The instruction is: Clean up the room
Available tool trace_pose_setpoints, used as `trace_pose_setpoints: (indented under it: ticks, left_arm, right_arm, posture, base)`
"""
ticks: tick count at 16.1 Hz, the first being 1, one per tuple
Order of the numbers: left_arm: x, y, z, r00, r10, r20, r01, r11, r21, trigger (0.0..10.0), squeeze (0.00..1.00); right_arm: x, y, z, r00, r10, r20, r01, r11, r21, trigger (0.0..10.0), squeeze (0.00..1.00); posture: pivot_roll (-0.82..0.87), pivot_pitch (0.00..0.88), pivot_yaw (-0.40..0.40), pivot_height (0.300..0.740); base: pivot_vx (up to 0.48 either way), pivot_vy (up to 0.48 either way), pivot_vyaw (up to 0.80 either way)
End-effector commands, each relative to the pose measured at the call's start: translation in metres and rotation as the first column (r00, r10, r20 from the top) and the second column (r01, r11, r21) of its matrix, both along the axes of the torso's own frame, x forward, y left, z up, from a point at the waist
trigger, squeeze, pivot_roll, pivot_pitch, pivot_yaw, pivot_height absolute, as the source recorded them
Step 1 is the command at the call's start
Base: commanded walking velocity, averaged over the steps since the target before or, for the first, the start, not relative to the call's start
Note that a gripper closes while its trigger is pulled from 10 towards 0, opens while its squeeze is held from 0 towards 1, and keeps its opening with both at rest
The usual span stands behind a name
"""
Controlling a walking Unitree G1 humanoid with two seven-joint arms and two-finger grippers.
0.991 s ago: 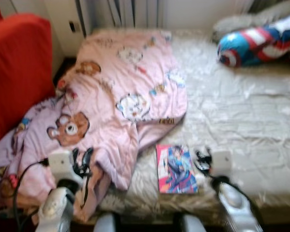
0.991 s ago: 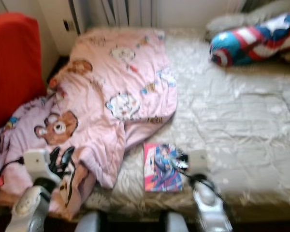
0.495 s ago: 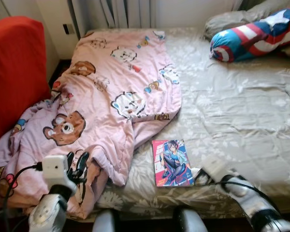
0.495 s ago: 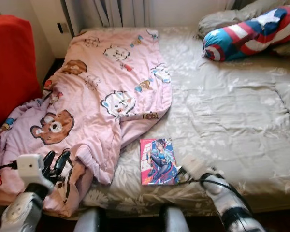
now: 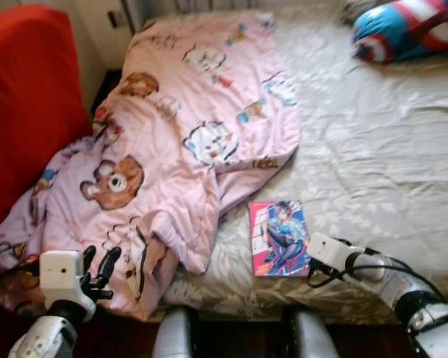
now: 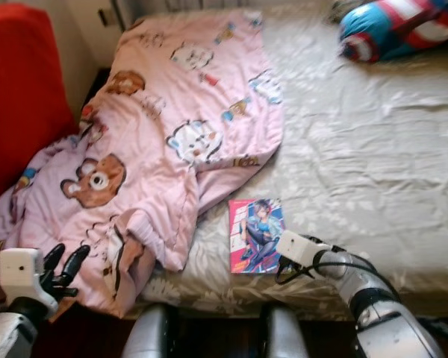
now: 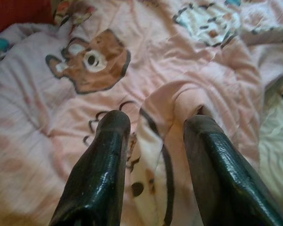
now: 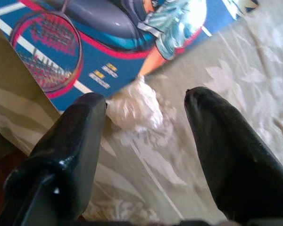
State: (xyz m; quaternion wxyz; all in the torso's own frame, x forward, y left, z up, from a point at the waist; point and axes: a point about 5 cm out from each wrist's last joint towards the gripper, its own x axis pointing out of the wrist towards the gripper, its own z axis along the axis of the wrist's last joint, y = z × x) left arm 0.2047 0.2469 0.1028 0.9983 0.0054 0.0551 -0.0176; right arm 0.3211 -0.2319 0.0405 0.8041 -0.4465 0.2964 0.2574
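A comic book [image 5: 278,237] with a pink and blue cover lies flat on the grey-beige bed sheet [image 5: 388,149] near the front edge. My right gripper [image 8: 146,96] is open at the book's [image 8: 108,37] lower right corner. A small crumpled white wad [image 8: 134,107] lies on the sheet between its fingers, touching the book's edge. A pink cartoon blanket [image 5: 194,134] covers the bed's left half and hangs over the front. My left gripper [image 5: 98,262] is open at the hanging blanket [image 7: 146,70], holding nothing.
A red armchair [image 5: 22,112] stands close against the bed's left side. A blue, red and white shield-pattern bolster [image 5: 403,26] lies at the bed's far right. The sheet's right half is bare. My own legs [image 5: 175,335] are at the bed's front edge.
The camera has shifted and tilted down. My right gripper has come down by the book's lower right corner. My left gripper has moved, off the blanket's top and by its hanging edge.
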Motion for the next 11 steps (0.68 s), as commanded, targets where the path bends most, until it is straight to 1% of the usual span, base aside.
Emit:
trace_pose_setpoints:
  ticks: [1,2,3,4,5,6,7,9,11]
  left_arm:
    - [-0.006,0.005,0.002,1.000,-0.002,-0.024,0.002,1.000,0.008,10.0,0.00]
    - [-0.008,0.006,0.002,1.000,0.000,-0.030,0.000,1.000,0.010,10.0,0.00]
    - [-0.009,0.007,0.002,0.999,0.000,-0.036,0.000,1.000,0.012,10.0,0.00]
    - [-0.010,0.007,0.003,0.999,-0.002,-0.044,0.003,1.000,0.014,10.0,0.00]
    - [-0.012,0.007,0.004,0.999,-0.003,-0.048,0.003,1.000,0.015,10.0,0.00]
    - [-0.013,0.007,0.004,0.999,-0.003,-0.050,0.004,1.000,0.015,10.0,0.00]
    - [-0.014,0.007,0.005,0.998,-0.003,-0.056,0.004,1.000,0.017,10.0,0.00]
    - [-0.017,0.009,0.006,0.998,0.000,-0.068,0.002,1.000,0.023,10.0,0.00]
    - [-0.020,0.009,0.005,0.997,0.000,-0.079,0.002,1.000,0.025,10.0,0.00]
  right_arm:
    - [-0.003,-0.005,-0.001,0.999,0.024,-0.046,-0.025,0.999,-0.022,10.0,0.00]
    - [-0.002,-0.007,0.001,0.998,0.016,-0.057,-0.016,1.000,-0.001,10.0,0.00]
    - [-0.002,-0.009,0.003,0.997,0.017,-0.071,-0.017,1.000,0.009,10.0,1.00]
    - [-0.001,-0.011,0.005,0.997,0.028,-0.078,-0.028,1.000,-0.001,10.0,1.00]
    - [0.000,-0.014,0.007,0.997,0.025,-0.071,-0.027,0.999,-0.030,10.0,1.00]
    - [0.000,-0.016,0.008,0.997,0.017,-0.072,-0.020,0.999,-0.037,10.0,0.86]
    - [0.000,-0.019,0.009,0.997,0.007,-0.081,-0.011,0.999,-0.045,10.0,0.00]
    - [0.001,-0.022,0.011,0.997,-0.009,-0.076,0.005,0.999,-0.052,10.0,0.00]
    - [0.002,-0.022,0.012,0.997,0.004,-0.077,-0.009,0.998,-0.056,10.0,0.00]
  posture:
    - [0.16,0.302,0.098,0.625]
    - [0.16,0.308,0.101,0.625]
    - [0.16,0.311,0.104,0.625]
    - [0.16,0.314,0.104,0.625]
    - [0.16,0.319,0.107,0.625]
    - [0.16,0.324,0.110,0.625]
    - [0.17,0.335,0.113,0.625]
    - [0.17,0.344,0.116,0.625]
    - [0.18,0.351,0.117,0.625]
  base:
    - [0.000,0.000,0.00]
    - [0.000,0.000,0.00]
    - [0.000,0.000,0.00]
    - [0.000,0.000,0.00]
    - [0.000,0.000,0.00]
    - [0.000,0.000,0.00]
    - [0.000,0.000,0.00]
    - [0.000,0.000,0.00]
    - [0.000,0.000,0.00]
